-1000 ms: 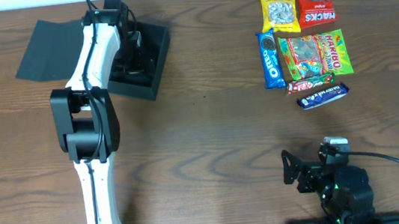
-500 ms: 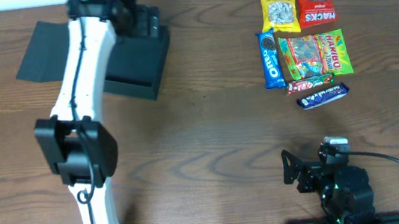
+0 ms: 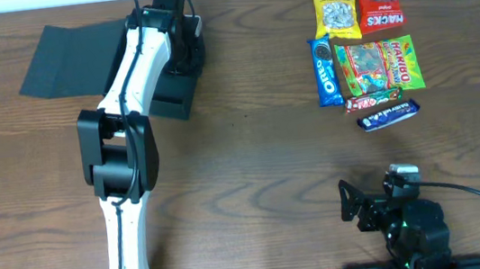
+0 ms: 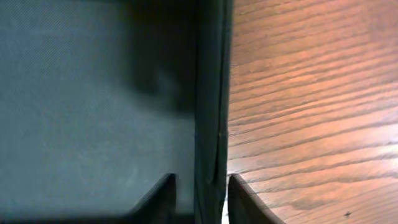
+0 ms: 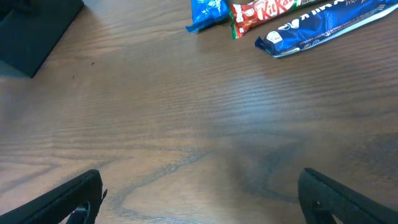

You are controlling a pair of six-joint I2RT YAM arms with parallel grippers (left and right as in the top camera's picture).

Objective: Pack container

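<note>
The container (image 3: 165,90), a shallow matte black box, lies at the back left with its flap lid (image 3: 63,55) open flat to the left. My left gripper (image 3: 190,48) is at the box's right wall. In the left wrist view that wall (image 4: 210,112) runs up between the two fingers, one inside the box and one over the wood, and the gripper (image 4: 202,196) is shut on it. My right gripper (image 5: 202,202) stands open low over bare wood near the front right, with nothing between its fingers. A corner of the container (image 5: 28,31) shows in the right wrist view.
Snack packets lie at the back right: a yellow packet (image 3: 335,8), a red packet (image 3: 379,1), an Oreo pack (image 3: 325,70), a Haribo bag (image 3: 380,64), a KitKat (image 3: 372,99) and a dark blue bar (image 3: 388,115). The right arm's base (image 3: 414,228) sits at the front edge.
My left gripper swung from over the box to its right wall and closed from wide open onto that wall. The right arm and the snacks have not moved.
</note>
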